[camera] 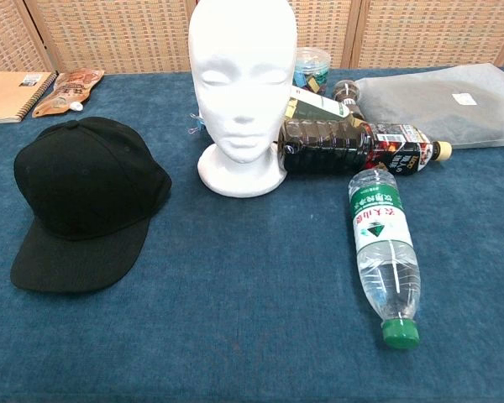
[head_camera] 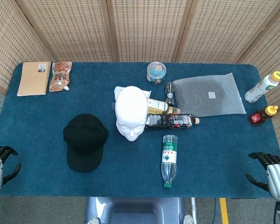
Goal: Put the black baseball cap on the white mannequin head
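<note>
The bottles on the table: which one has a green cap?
The clear water bottle lying nearest the table's front edge, its green cap pointing towards the robot. The dark bottle beside the mannequin head has a pale cap; those at far right have yellow caps.

Frame edges crop both the left hand (head_camera: 1, 164) and right hand (head_camera: 270, 175).

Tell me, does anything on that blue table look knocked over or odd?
Yes. Three bottles lie on their sides beside the upright white mannequin head: a clear green-capped water bottle, a dark-liquid bottle and a yellowish one behind it. Nothing looks spilled.
</note>
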{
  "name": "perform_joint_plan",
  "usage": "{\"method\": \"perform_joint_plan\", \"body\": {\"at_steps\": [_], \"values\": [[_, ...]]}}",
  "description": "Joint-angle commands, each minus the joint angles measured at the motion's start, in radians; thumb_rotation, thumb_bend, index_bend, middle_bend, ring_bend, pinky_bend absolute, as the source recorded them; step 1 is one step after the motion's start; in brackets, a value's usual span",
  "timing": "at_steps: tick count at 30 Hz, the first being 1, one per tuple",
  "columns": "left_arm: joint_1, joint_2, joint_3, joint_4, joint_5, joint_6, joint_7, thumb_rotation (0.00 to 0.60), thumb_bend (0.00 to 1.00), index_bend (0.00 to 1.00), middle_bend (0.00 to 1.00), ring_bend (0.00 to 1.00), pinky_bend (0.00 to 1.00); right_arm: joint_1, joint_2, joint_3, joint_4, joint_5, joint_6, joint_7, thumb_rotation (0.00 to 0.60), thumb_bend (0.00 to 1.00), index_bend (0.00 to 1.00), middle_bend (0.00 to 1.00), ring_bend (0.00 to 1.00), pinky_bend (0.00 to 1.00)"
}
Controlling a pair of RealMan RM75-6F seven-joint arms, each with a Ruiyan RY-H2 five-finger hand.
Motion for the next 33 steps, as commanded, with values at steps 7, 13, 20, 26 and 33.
{"method": "perform_joint_plan", "body": {"at_steps": [7, 13, 20, 26, 33], "values": [[0.003, 0.007, -0.004, -0.01, 0.003, -0.011, 0.004, 0.6, 0.25, 0.44, 0.39, 0.27, 0.45, 0.005, 0.001, 0.0, -0.002, -0.004, -0.003, 0.013, 0.6, 0.16, 0.37, 0.42, 0.41, 0.41], [0.008, 0.021, -0.006, -0.019, 0.015, -0.006, 0.006, 0.6, 0.25, 0.44, 0.39, 0.27, 0.45, 0.004, -0.003, -0.001, 0.006, -0.008, 0.004, 0.024, 0.6, 0.16, 0.37, 0.42, 0.41, 0.41], [0.002, 0.025, -0.009, -0.017, 0.027, -0.02, 0.005, 0.6, 0.25, 0.45, 0.39, 0.27, 0.45, 0.0, -0.003, -0.004, 0.008, -0.013, 0.013, 0.027, 0.6, 0.16, 0.37, 0.42, 0.41, 0.41], [-0.015, 0.028, -0.026, -0.008, 0.028, -0.037, 0.0, 0.6, 0.25, 0.52, 0.43, 0.33, 0.51, -0.001, 0.0, -0.005, 0.001, -0.018, 0.017, 0.025, 0.6, 0.16, 0.37, 0.42, 0.41, 0.41], [-0.054, 0.008, -0.003, 0.008, 0.073, -0.106, 0.024, 0.6, 0.19, 0.65, 0.57, 0.43, 0.58, -0.004, -0.001, -0.008, 0.0, -0.018, 0.019, 0.022, 0.6, 0.16, 0.37, 0.42, 0.42, 0.41]]}}
